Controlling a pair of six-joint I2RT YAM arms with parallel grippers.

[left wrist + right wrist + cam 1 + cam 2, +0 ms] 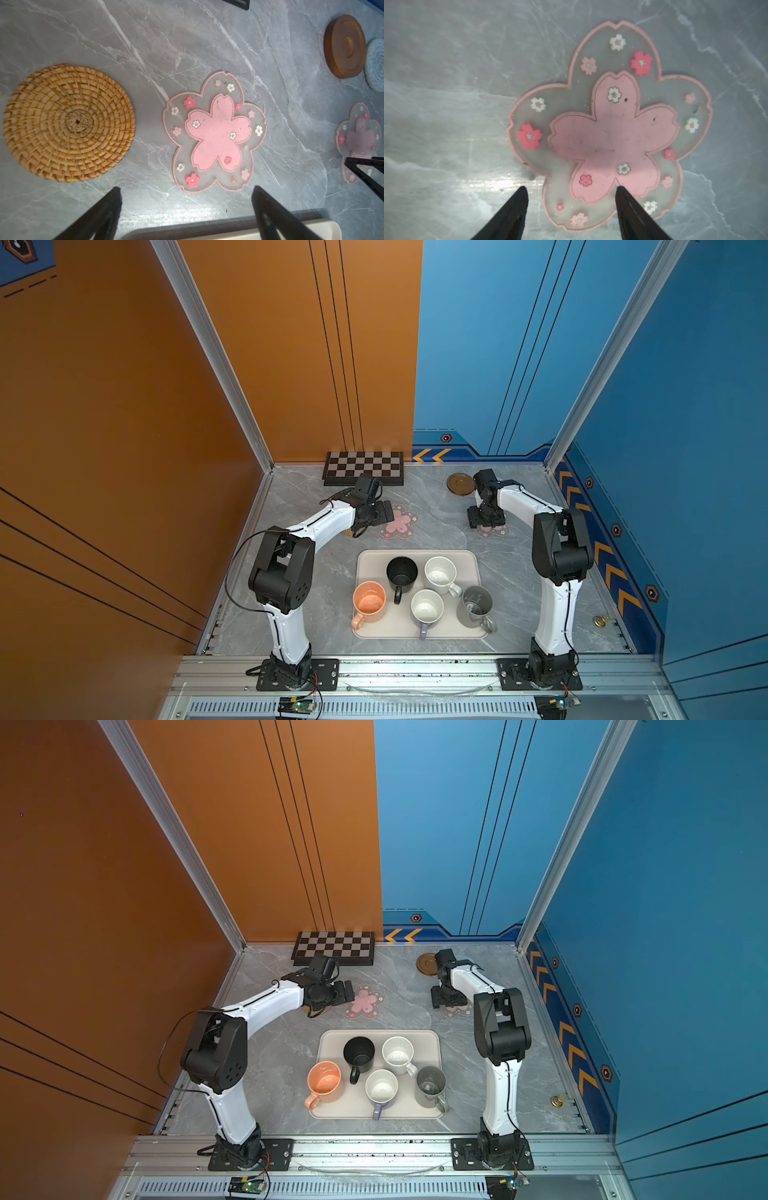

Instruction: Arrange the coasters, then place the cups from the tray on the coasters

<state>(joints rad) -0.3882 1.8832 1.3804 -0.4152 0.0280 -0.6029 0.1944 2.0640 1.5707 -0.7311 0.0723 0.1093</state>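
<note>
Five cups stand on the cream tray [368, 558]: black [401, 572], peach [368, 602], white speckled [440, 574], white with a lavender [427, 608] handle, grey [475, 605]. My left gripper [187, 188] hangs open and empty just left of a pink blossom coaster [401, 523]. The tan rattan coaster [69, 122] lies beside that blossom, mostly under my arm in both top views. My right gripper [571, 187] is open low over the second pink blossom coaster [610, 128], one finger above its edge. A brown wooden coaster [460, 482] and a grey-blue woven one [376, 64] lie at the back right.
A folded chessboard [363, 467] lies flat by the back wall. A small brass object [600, 620] sits by the right wall. The orange and blue walls close in the marble table on three sides.
</note>
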